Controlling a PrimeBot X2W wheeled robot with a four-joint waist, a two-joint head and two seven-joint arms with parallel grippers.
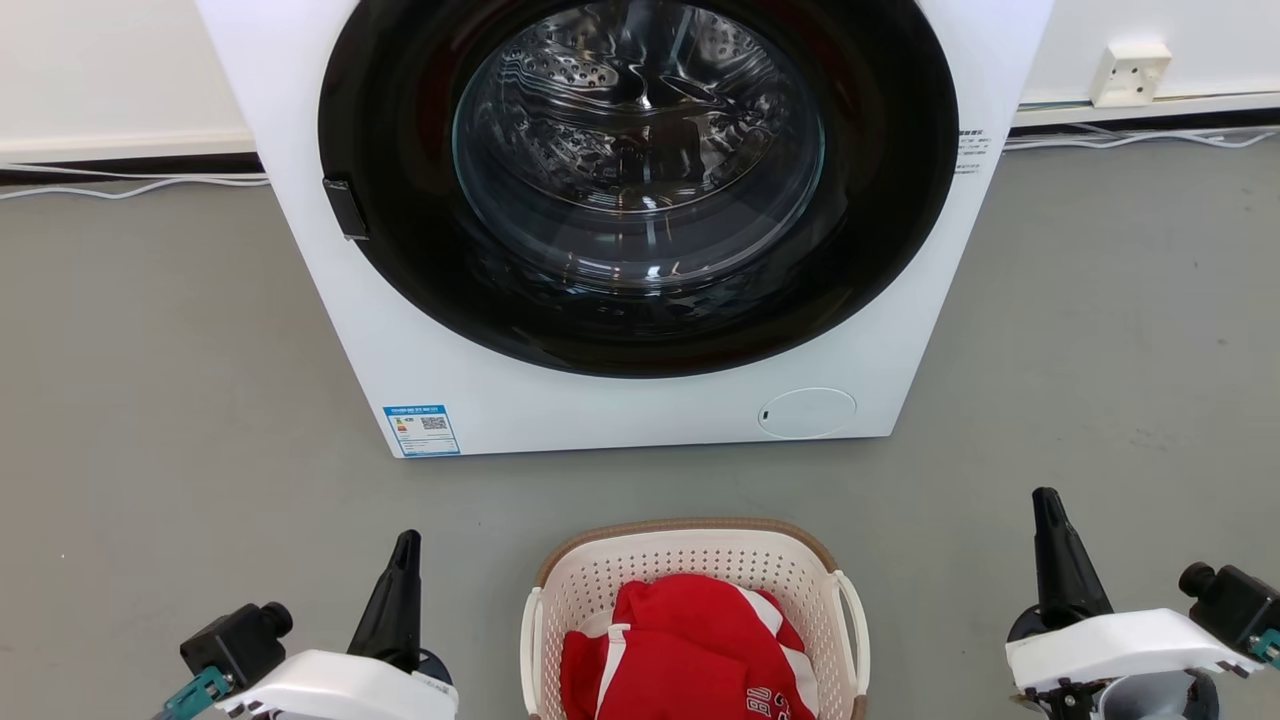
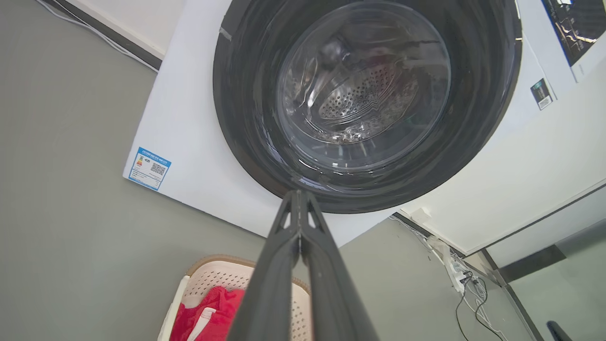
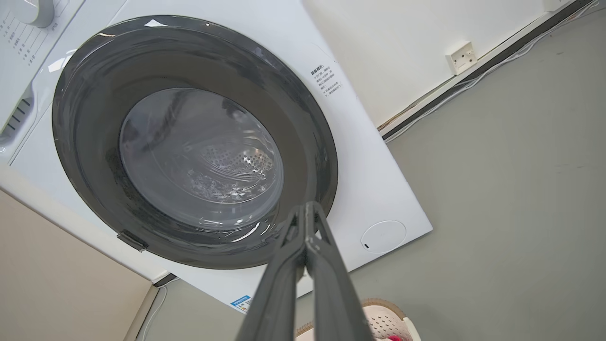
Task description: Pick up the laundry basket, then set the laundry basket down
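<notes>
The laundry basket (image 1: 690, 565), cream-white and perforated with a brown woven-look rim, stands on the grey floor at the bottom middle of the head view, holding a red and white garment (image 1: 690, 650). A white loop handle sits on each side. My left gripper (image 1: 405, 545) is shut, low at the left, apart from the basket. My right gripper (image 1: 1045, 500) is shut too, well off to the basket's right. In the left wrist view the closed fingertips (image 2: 298, 194) point at the washer, with the laundry basket (image 2: 213, 279) below. The right wrist view catches the basket's corner (image 3: 386, 317).
A white front-loading washer (image 1: 640, 400) with a closed dark round door (image 1: 640, 180) stands just beyond the basket. Grey floor lies on both sides. Cables (image 1: 130, 185) and a wall socket (image 1: 1130, 72) run along the back wall. More cables (image 2: 466, 279) lie beside the washer.
</notes>
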